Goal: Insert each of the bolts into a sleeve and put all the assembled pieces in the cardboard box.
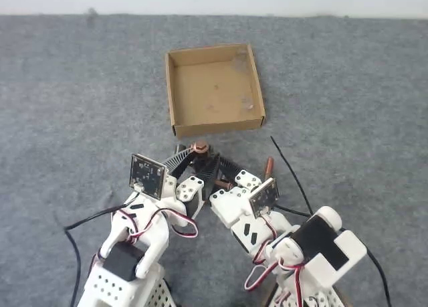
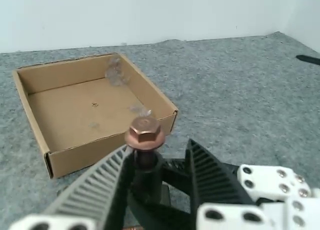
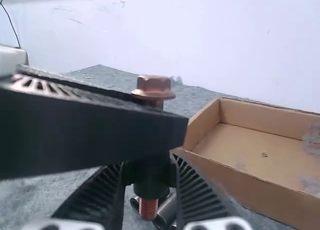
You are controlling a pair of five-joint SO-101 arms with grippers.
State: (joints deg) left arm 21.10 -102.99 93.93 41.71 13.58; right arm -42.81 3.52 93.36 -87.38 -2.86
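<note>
**Bolt part-way in, before transfer.** Just in front of the near wall of the shallow brown cardboard box (image 1: pixel 217 126), a copper-coloured flanged hex bolt (image 2: pixel 145 131) stands upright part-way in a black cylindrical sleeve (image 3: pixel 147 176), with its thread showing below. The sleeve is clamped by the right gripper (image 3: pixel 148 185). The left gripper (image 2: pixel 161 152) is spread wider than the sleeve, with one finger touching it. For transfer, the left jaws are best cleared first, the sleeve kept upright and released low inside the box. A second copper bolt (image 1: pixel 269 166) lies near the box's front corner.

Coppery metal bolt (image 2: pixel 144 131), matt cardboard box (image 2: pixel 100 152), rough grey carpet (image 1: pixel 67 106)
</note>
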